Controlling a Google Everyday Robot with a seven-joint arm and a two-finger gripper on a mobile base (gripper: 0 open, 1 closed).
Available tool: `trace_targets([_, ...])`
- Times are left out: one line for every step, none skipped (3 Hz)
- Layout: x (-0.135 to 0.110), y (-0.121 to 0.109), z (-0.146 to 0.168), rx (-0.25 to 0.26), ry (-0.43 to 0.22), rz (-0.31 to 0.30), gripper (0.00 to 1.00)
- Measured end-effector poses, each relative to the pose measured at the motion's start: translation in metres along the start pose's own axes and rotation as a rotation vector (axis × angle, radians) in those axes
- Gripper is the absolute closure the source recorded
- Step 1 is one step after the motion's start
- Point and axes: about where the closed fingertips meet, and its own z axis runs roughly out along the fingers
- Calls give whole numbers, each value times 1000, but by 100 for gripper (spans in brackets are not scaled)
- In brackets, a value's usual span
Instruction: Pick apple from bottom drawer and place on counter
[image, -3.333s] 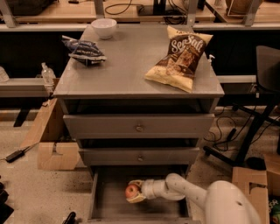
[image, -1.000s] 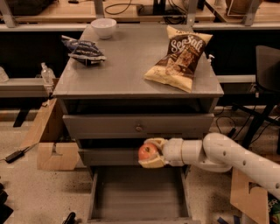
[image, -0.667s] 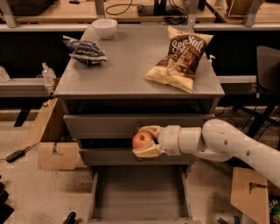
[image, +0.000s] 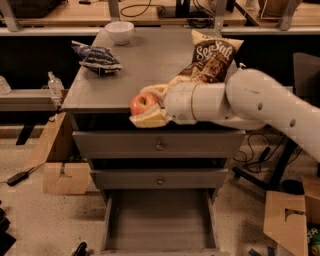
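The apple (image: 143, 103), red-orange with a pale patch, is held in my gripper (image: 148, 106) at the front edge of the counter (image: 145, 65), level with its top. The cream fingers (image: 149, 118) are shut on the apple from above and below. My white arm (image: 250, 102) reaches in from the right across the cabinet's front. The bottom drawer (image: 157, 220) stands pulled open below, its flat grey floor bare.
A brown chip bag (image: 212, 60) lies at the counter's right, partly behind my arm. A dark crumpled bag (image: 95, 57) and a white bowl (image: 120, 31) are at the back left. Two shut drawers with knobs (image: 159, 146) are under the counter. Cardboard boxes (image: 65, 175) lie on the floor.
My gripper has lifted the apple from the bottom drawer up past the two upper drawers to the counter's front edge. The drawer now holds nothing.
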Motion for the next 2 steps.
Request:
trace_targets([-55, -39, 15, 22, -12, -33, 100])
trace_targets([-87, -84, 47, 25, -45, -51, 100])
